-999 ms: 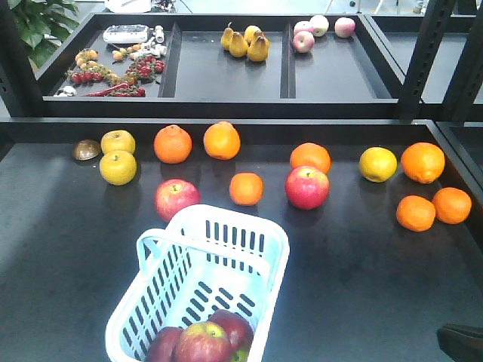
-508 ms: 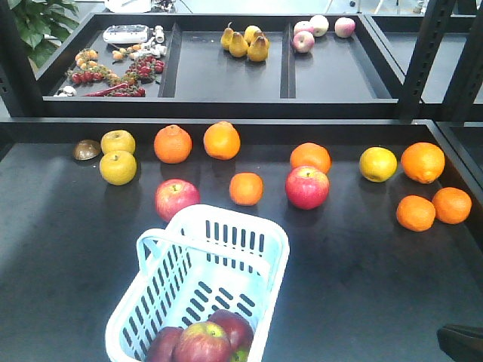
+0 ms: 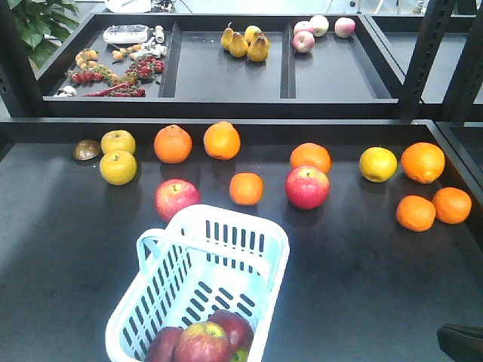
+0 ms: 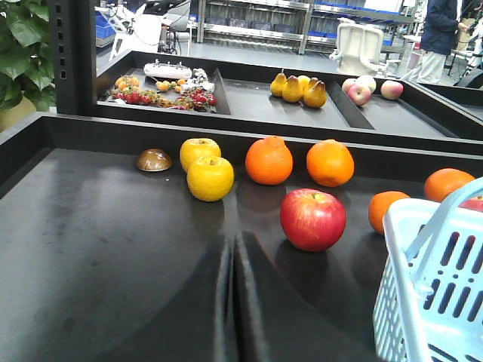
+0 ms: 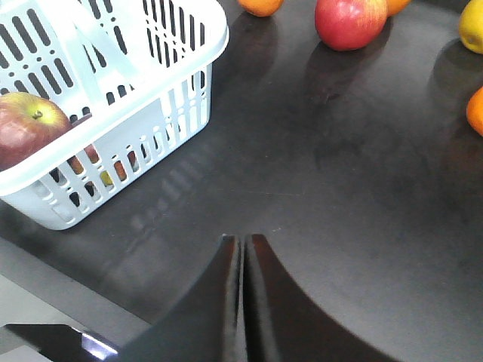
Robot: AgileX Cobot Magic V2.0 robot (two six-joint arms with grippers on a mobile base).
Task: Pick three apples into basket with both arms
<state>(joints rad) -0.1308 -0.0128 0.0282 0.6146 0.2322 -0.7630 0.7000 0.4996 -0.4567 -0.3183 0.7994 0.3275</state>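
Observation:
The pale blue basket (image 3: 229, 216) stands at the front of the black table, its handle lying to the left. Three dark red apples sit in its near end: one in front (image 3: 201, 343), one behind it (image 3: 235, 326), one at the left (image 3: 161, 345). The right wrist view shows the basket (image 5: 216, 36) to the upper left with one apple (image 5: 26, 127) inside. My left gripper (image 4: 232, 246) is shut and empty over bare table, left of the basket (image 4: 393, 226). Low over the table's front edge, my right gripper (image 5: 243, 240) is shut with nothing in it.
Two brighter red apples (image 3: 177, 198) (image 3: 307, 187) lie just beyond the basket, with oranges (image 3: 246, 188) and yellow fruit (image 3: 118, 167) around them. More oranges (image 3: 415, 213) lie at the right. Back trays hold pears (image 3: 245, 44). A black arm part (image 3: 462, 340) shows bottom right.

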